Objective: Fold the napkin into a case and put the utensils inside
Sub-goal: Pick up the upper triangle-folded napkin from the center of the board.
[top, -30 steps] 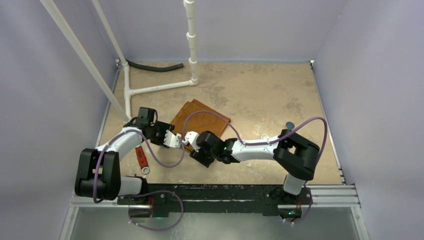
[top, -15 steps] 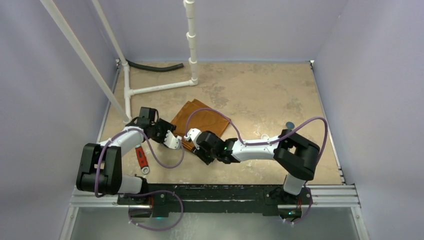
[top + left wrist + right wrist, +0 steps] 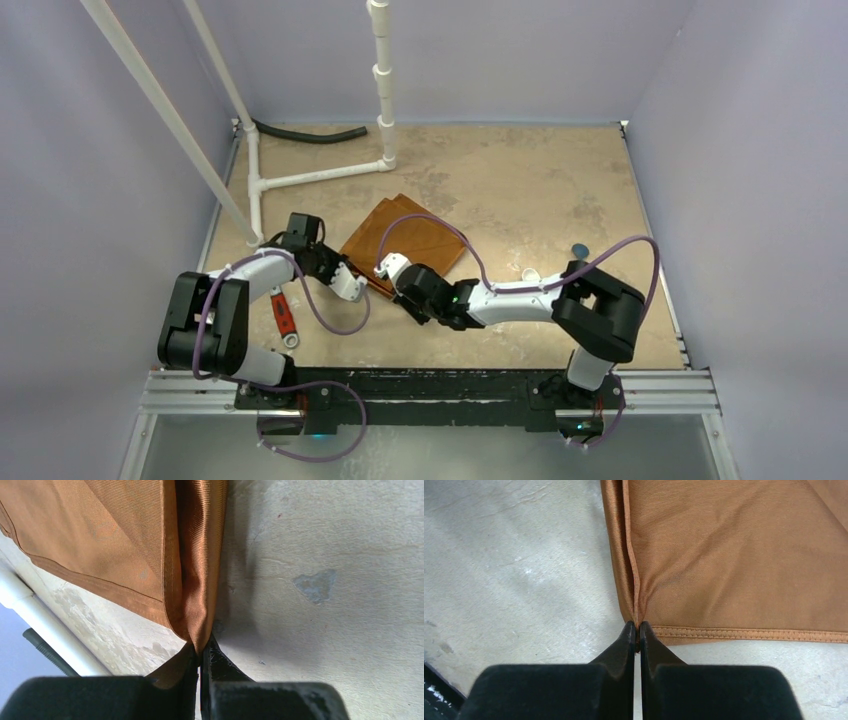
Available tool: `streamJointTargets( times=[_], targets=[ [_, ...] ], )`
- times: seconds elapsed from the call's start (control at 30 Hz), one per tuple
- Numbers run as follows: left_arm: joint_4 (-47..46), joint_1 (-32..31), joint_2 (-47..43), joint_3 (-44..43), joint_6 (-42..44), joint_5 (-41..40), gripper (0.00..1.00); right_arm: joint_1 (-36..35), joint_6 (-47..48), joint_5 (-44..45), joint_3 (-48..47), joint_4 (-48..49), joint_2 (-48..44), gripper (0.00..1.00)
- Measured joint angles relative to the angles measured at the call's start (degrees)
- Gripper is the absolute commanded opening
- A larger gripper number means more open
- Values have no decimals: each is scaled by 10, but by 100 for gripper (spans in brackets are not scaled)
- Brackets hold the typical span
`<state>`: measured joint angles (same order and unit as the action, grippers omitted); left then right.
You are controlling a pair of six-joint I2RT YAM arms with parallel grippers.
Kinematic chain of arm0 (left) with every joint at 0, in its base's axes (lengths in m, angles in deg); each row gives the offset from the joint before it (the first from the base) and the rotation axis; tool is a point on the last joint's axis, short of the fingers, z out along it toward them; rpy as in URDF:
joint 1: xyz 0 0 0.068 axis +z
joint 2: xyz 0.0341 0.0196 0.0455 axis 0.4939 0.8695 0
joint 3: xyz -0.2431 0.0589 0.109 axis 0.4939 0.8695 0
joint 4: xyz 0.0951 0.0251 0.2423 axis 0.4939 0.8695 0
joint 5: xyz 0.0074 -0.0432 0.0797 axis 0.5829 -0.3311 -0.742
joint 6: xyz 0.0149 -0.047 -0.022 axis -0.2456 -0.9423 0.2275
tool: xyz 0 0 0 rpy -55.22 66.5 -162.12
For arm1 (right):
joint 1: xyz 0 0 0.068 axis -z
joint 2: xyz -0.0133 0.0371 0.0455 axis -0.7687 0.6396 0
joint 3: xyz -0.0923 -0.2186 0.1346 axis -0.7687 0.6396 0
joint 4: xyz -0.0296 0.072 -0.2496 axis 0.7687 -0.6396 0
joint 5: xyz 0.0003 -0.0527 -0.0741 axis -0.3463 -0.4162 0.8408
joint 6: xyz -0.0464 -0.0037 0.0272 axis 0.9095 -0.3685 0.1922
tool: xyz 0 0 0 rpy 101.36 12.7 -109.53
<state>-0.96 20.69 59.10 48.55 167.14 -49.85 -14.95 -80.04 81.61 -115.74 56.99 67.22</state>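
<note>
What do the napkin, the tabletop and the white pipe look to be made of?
The napkin: woven cloth, probably synthetic; fine ribbed weave, slight sheen, stitched hem. The tabletop: matte, mottled beige-grey, like stone or a stone-print laminate; the look leaves it open. The pipe: probably white plastic; smooth, with wider collars at the joints.

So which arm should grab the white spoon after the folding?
Right. The white spoon lies beside the right arm, far across the napkin from the left gripper. Both grippers pinch the napkin's near edge now, so the right gripper would have to let go first.
</note>
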Motion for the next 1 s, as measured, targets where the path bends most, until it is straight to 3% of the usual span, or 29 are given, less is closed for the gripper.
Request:
streamJointTargets(
  times=[0.27, 0.43, 0.63, 0.73, 1.0],
  targets=[
    [68, -6, 17, -45, -49, -7, 0, 0, -2, 14, 8, 11, -19, 0],
    [184, -6, 1, -69, -104, -10, 0, 1, -3, -42, 8, 9, -50, 0],
    [346, -6, -115, -70, -148, -9, 0, 1, -23, -127, 19, -20, -96, 0],
    [400, -6, -131, -79, -168, -6, 0, 1, -38, -156, 38, -40, -132, 0],
    [462, -6, -122, -137, -214, 14, 0, 14, -50, -185, 52, -67, -189, 0]
  ],
)
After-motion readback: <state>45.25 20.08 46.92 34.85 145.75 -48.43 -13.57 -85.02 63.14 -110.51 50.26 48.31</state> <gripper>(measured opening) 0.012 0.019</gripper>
